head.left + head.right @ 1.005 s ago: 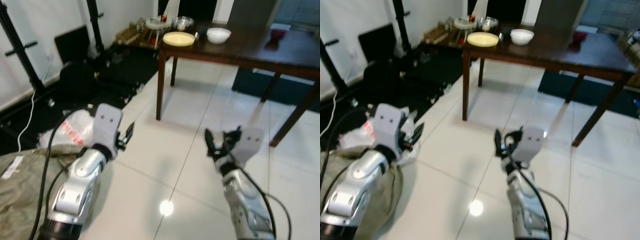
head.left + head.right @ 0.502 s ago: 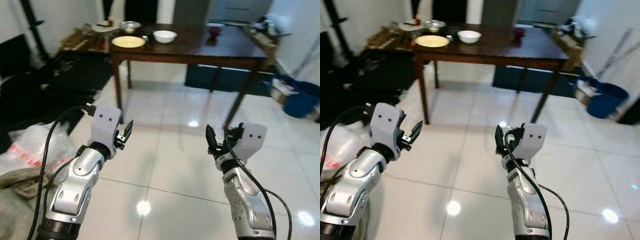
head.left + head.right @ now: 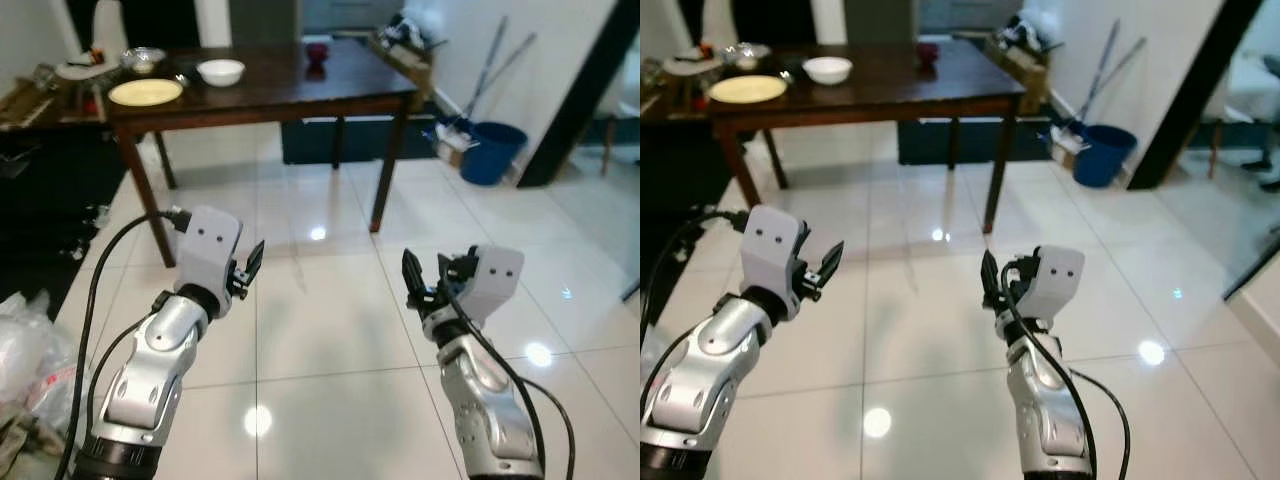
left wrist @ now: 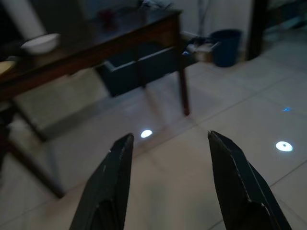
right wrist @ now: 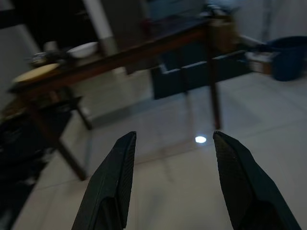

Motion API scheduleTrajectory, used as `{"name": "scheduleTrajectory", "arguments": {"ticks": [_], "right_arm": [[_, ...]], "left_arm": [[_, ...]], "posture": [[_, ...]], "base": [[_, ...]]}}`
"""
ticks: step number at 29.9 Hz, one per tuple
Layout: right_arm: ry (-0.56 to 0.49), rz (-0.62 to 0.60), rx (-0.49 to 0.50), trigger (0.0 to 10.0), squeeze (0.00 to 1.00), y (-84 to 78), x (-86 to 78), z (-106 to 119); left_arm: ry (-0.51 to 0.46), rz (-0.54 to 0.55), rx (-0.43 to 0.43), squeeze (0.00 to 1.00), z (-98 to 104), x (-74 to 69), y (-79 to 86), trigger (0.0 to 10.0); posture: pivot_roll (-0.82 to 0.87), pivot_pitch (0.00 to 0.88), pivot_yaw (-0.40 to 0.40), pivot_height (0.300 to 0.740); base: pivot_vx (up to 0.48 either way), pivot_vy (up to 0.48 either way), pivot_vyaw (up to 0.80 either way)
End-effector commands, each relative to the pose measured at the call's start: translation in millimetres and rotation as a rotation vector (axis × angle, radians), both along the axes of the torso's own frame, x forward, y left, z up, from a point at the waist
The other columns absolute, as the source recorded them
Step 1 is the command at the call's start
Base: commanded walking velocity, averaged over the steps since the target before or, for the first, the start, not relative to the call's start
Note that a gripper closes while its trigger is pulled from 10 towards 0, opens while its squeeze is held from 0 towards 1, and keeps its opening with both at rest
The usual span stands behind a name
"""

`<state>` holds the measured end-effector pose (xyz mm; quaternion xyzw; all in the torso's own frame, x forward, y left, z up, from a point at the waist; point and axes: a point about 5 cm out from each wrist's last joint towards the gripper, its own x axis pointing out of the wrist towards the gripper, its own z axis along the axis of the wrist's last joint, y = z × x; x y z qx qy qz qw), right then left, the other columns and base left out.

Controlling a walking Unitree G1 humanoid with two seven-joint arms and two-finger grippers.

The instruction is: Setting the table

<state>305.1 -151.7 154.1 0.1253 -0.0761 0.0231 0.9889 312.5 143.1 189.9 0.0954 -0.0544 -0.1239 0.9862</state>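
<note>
Dishes sit at the upper left of the frame on the dark counter (image 3: 330,85): a yellow plate (image 3: 145,92), a white bowl (image 3: 221,71) and a metal bowl (image 3: 143,57), bunched at one end. Its long axis runs left to right across the frame. Setting looks barely begun. Left gripper (image 3: 246,272) and right gripper (image 3: 424,285) hover over the floor, fingers spread wide, empty.

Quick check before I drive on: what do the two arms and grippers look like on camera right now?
Both arms are silver metal segments with black cables looping alongside. Each wrist carries a white boxy housing with two small dark dots. The left gripper and right gripper each have two long, tapered black fingers.
</note>
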Motion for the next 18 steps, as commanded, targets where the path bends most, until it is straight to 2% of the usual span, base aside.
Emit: {"name": "scheduleTrajectory", "arguments": {"ticks": [1, 5, 12, 18], "right_arm": [[0.008, -0.006, 0.000, 10.0, 0.00, -2.1, -1.5, -1.8], [-0.003, 0.045, 0.006, 10.0, 0.00, 4.7, -2.5, 0.0], [-0.008, 0.139, 0.003, 10.0, 0.00, 19.7, -6.9, 0.4], [-0.002, 0.158, -0.024, 10.0, 0.00, 22.8, -10.1, -2.2]], "left_arm": [[0.012, -0.006, 0.002, 0.00, -2.6, -0.3, -1.2, 10.0], [0.007, 0.004, -0.006, 0.00, -3.0, 0.3, -1.1, 10.0], [-0.001, 0.091, 0.003, 0.00, -5.3, 4.8, 1.1, 10.0], [0.005, 0.110, -0.004, 0.00, -7.8, 3.8, 1.4, 10.0]], "posture": [[-0.02, 0.000, 0.077, 0.740], [-0.03, 0.000, 0.080, 0.740], [-0.04, 0.000, 0.071, 0.740], [-0.04, 0.000, 0.063, 0.740]], "base": [[0.000, 0.000, -0.61], [0.097, 0.000, 0.00], [0.480, 0.000, 0.00], [0.480, 0.000, 0.00]]}}
